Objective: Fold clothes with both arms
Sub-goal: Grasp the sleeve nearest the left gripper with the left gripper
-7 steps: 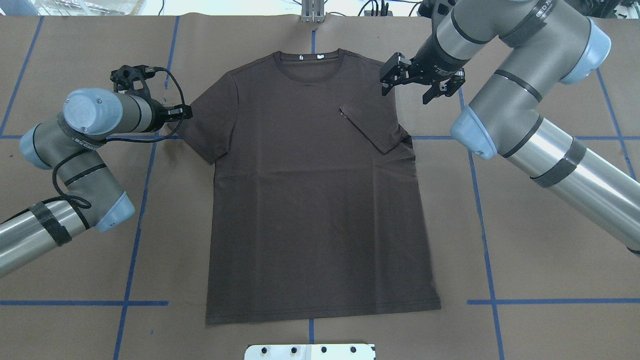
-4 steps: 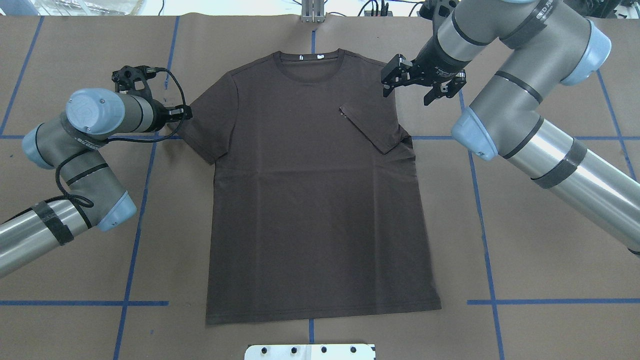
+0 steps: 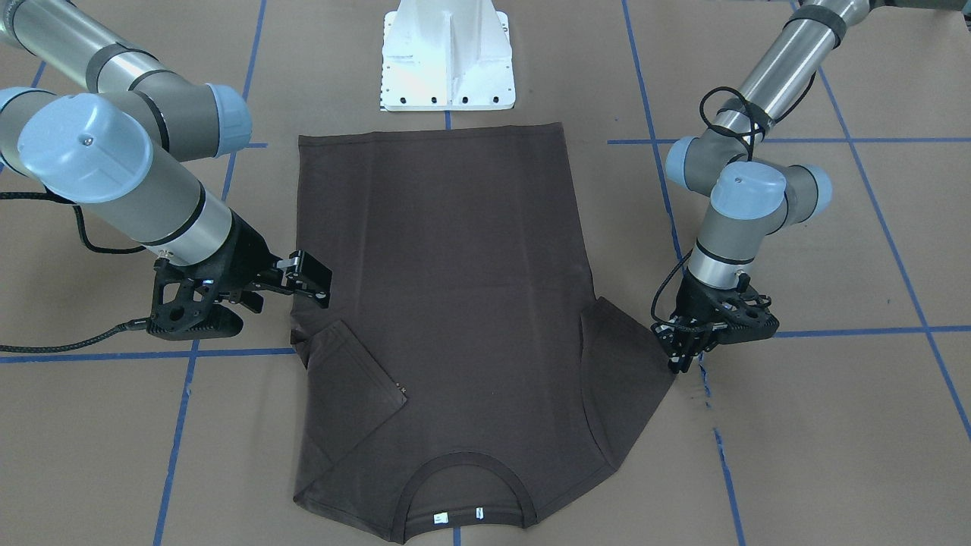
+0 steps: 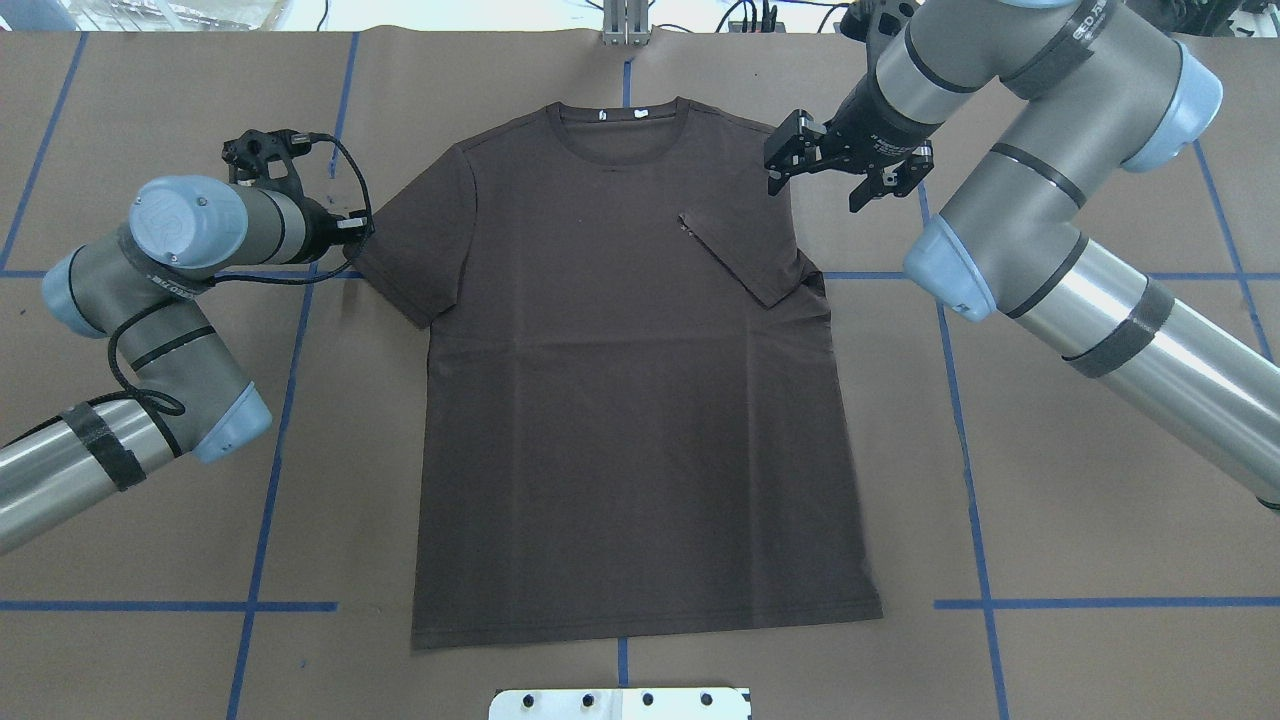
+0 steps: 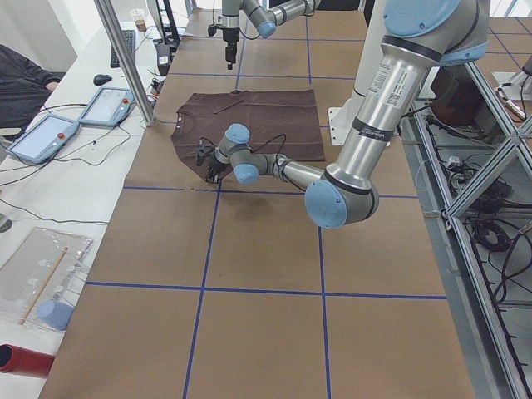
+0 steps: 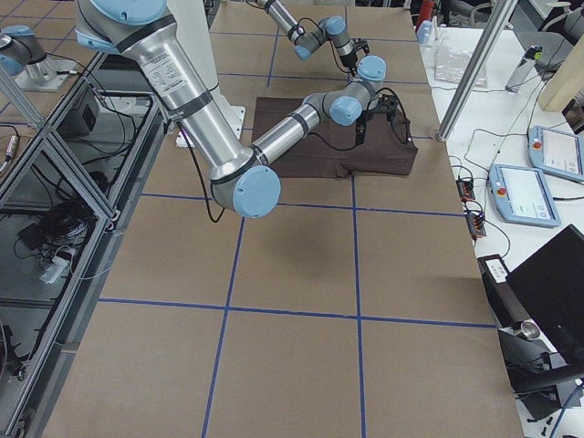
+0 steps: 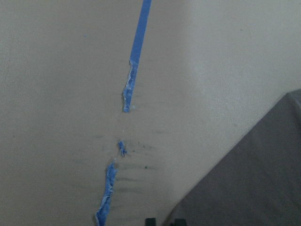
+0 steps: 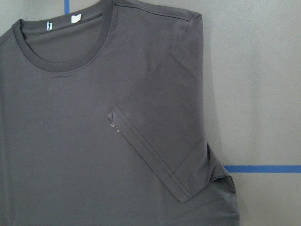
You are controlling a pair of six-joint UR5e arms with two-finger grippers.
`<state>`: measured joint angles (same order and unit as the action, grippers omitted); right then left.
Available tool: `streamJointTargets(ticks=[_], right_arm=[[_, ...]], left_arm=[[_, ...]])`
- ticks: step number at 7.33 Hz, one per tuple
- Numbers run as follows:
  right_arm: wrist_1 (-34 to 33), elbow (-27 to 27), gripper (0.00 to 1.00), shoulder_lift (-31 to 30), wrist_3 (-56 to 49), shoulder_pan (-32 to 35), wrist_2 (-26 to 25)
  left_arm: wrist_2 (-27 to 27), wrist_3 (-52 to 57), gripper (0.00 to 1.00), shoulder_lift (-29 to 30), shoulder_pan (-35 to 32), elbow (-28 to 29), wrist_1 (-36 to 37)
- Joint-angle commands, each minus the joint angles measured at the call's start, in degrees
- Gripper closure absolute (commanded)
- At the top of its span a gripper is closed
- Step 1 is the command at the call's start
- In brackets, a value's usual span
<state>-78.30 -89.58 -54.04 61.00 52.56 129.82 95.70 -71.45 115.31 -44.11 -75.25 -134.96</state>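
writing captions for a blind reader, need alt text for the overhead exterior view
A dark brown T-shirt lies flat on a brown table, one sleeve folded in over the chest. The left gripper sits at the edge of the spread sleeve; the right gripper, jaws open, hangs beside the folded shoulder.

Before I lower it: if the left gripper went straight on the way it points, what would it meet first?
The left gripper points down at the table, right at the sleeve edge. Probably bare table first, but it is close enough that it might catch the sleeve.
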Motion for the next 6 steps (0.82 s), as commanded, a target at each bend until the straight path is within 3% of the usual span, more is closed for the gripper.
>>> streamJointTargets(ticks=[1, 4, 6], right_arm=[[-0.01, -0.06, 0.0, -0.27, 0.0, 0.09, 0.0], [-0.01, -0.24, 0.0, -0.45, -0.09, 0.35, 0.17], [-0.01, -0.24, 0.0, -0.45, -0.09, 0.26, 0.17]], left_arm=[[-0.07, 0.0, 1.0, 0.18, 0.34, -1.12, 2.49], [0.54, -0.09, 1.0, 2.62, 1.66, -8.84, 14.76], [0.54, -4.53, 1.0, 12.95, 3.06, -5.29, 21.03]])
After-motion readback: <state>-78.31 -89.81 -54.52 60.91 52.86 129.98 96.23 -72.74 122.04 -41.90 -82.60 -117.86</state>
